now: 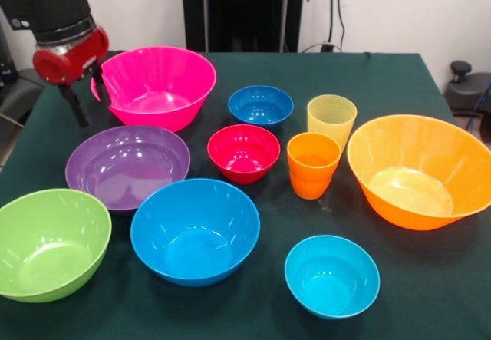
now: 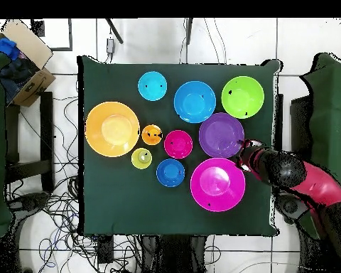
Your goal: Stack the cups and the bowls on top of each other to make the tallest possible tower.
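Note:
All bowls stand apart, upright, on the green cloth. Large pink bowl (image 1: 157,87) (image 2: 217,184) is at the back left, purple bowl (image 1: 126,163) (image 2: 221,134) in front of it, then lime green bowl (image 1: 50,240) (image 2: 242,97). Sky blue bowl (image 1: 194,229) (image 2: 195,102), red bowl (image 1: 243,152) (image 2: 178,143), dark blue bowl (image 1: 261,106) (image 2: 170,172) and cyan bowl (image 1: 331,275) (image 2: 152,86) fill the middle. Large orange bowl (image 1: 418,171) (image 2: 112,129) sits right. Yellow cup (image 1: 331,117) (image 2: 141,158) and orange cup (image 1: 313,163) (image 2: 152,134) stand side by side. My gripper (image 1: 88,98) (image 2: 243,153) is open at the pink bowl's left rim, holding nothing.
The table (image 1: 430,294) (image 2: 109,202) ends close behind the pink bowl and just in front of the green and cyan bowls. A cardboard box (image 2: 28,64) sits off the table's corner, and cables (image 2: 52,206) lie on the floor around it.

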Robot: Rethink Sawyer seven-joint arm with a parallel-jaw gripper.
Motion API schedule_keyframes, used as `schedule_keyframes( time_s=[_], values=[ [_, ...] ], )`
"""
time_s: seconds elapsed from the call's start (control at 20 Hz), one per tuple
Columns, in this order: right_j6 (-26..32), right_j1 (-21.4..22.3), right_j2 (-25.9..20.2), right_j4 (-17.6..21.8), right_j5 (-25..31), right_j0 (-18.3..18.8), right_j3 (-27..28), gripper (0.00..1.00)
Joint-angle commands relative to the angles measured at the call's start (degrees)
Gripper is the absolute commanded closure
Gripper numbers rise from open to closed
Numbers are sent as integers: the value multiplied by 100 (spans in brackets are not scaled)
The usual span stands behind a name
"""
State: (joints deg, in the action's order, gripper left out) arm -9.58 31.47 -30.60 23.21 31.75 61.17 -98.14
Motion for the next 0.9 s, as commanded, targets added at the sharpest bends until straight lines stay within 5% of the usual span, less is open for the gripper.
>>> schedule_keyframes(
  time_s=[0.05, 0.5, 0.9],
  values=[
    [-3480, -138, 1284, -557, -1261, -776, -80, 0],
    [-4104, -358, 1121, 116, -2210, -517, 180, 0],
    [-4293, -212, 1085, 201, -2602, -461, 152, 0]
  ],
)
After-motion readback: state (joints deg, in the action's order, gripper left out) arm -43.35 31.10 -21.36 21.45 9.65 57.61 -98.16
